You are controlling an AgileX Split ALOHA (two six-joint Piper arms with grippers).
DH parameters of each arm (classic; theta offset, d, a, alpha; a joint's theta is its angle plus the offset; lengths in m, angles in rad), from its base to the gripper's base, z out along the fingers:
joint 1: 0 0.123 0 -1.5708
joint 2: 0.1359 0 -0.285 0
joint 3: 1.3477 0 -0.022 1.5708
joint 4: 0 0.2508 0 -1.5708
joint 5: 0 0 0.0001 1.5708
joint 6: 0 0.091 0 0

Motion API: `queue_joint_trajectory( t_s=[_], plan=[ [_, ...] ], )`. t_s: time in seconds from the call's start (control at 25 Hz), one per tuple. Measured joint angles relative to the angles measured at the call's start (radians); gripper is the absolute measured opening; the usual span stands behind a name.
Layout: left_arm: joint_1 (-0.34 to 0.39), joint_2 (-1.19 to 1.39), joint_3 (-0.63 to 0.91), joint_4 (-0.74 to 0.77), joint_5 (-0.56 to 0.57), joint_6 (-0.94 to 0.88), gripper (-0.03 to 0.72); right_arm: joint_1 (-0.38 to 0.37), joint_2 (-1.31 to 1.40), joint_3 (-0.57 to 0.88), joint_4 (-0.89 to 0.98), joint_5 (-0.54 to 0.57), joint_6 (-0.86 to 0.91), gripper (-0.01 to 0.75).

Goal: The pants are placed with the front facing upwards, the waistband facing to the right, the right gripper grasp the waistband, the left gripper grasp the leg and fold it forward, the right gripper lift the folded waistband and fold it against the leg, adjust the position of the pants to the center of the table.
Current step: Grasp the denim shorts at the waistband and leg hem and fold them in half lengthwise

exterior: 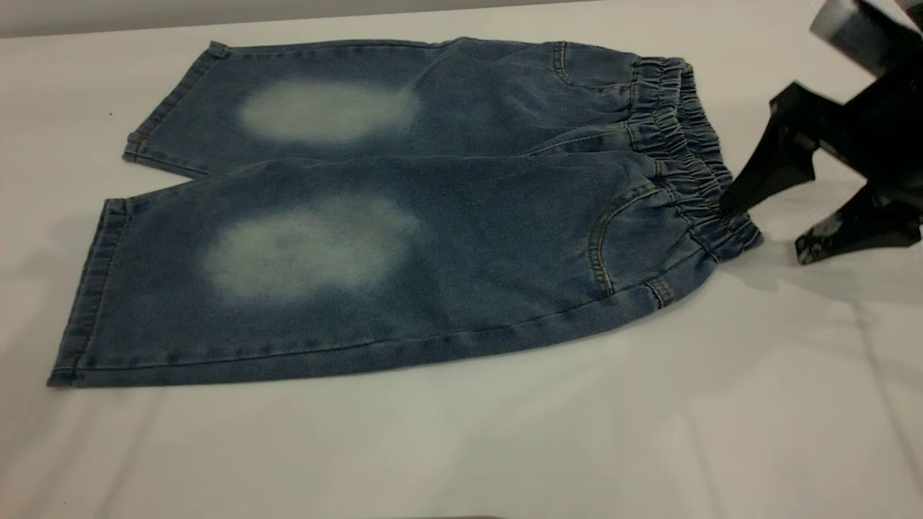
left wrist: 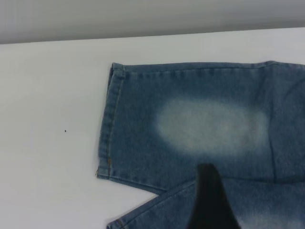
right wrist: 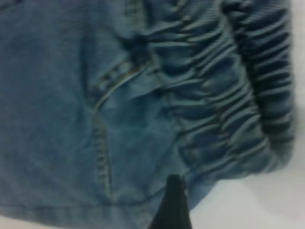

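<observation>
Spreading across most of the white counter [exterior: 721,404], the pants [exterior: 433,238] lie flat and front up, both legs running away from the right gripper's jaws toward the far hems, each leg marked by a pale faded oval patch. Nearest those jaws is the waistband [exterior: 685,158], a gathered, crinkled elastic band at the pants' right end. The right gripper [exterior: 764,223] sits just beside it with its jaws apart: one wedge-shaped finger touches the waistband's outer edge near the closer corner, the other rests on bare counter clear of the cloth. In the right wrist view a single dark fingertip [right wrist: 172,205] shows at the denim's edge below the waistband. The left gripper [left wrist: 209,200] shows only one dark finger over the legs, near the farther leg's hem [left wrist: 108,124]; I cannot tell how its jaws stand.
</observation>
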Motion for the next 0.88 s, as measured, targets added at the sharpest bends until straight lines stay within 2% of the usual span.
queue_joint_trajectory(
  t_s=[0.32, 0.68, 0.88],
  plan=[
    [0.0, 0.0, 0.0, 0.0, 0.0, 0.0, 0.421, 0.0, 0.06, -0.007, 0.25, 0.013, -0.234, 0.568],
    [0.0, 0.0, 0.0, 0.0, 0.0, 0.0, 0.421, 0.001, 0.159, -0.01, 0.458, 0.232, -0.419, 0.561],
    [0.0, 0.0, 0.0, 0.0, -0.001, 0.0, 0.421, 0.001, 0.172, -0.01, 0.479, 0.315, -0.467, 0.494]
  ],
)
